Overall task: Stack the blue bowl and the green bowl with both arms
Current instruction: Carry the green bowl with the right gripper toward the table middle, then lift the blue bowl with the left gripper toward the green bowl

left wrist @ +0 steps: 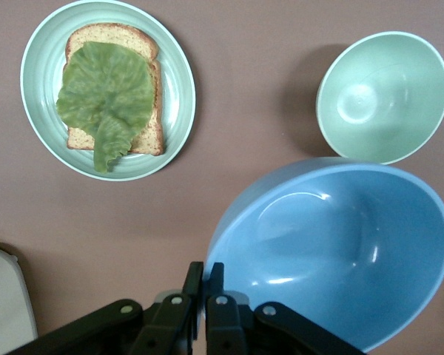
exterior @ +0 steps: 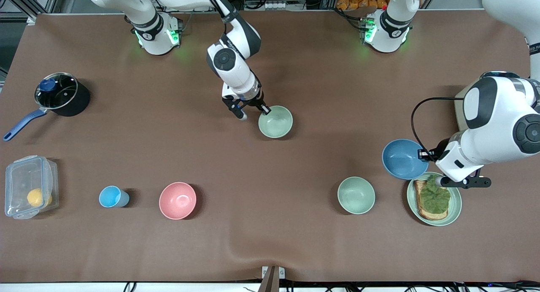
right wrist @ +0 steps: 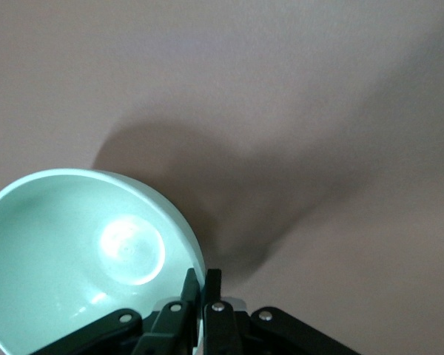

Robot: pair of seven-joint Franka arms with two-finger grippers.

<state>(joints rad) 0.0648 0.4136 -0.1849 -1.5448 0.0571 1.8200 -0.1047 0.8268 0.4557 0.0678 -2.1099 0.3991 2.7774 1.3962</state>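
- Brown cloth covers the table (exterior: 270, 241). Front view: the right gripper (exterior: 265, 109) pinches the rim of the green bowl (exterior: 275, 121) mid-table; the left gripper (exterior: 423, 155) pinches the rim of the blue bowl (exterior: 404, 159), which hangs beside the toast plate (exterior: 455, 207), with a second green bowl (exterior: 356, 195) near.
- Left wrist view: fingers (left wrist: 216, 277) clamp the blue bowl (left wrist: 333, 248) at its rim, and it hangs tilted. It looks light, stiff and smooth, so a rim pinch may slip.
- Right wrist view: jaws close on the green bowl's (right wrist: 74, 251) thin rim; the same handling probably applies.
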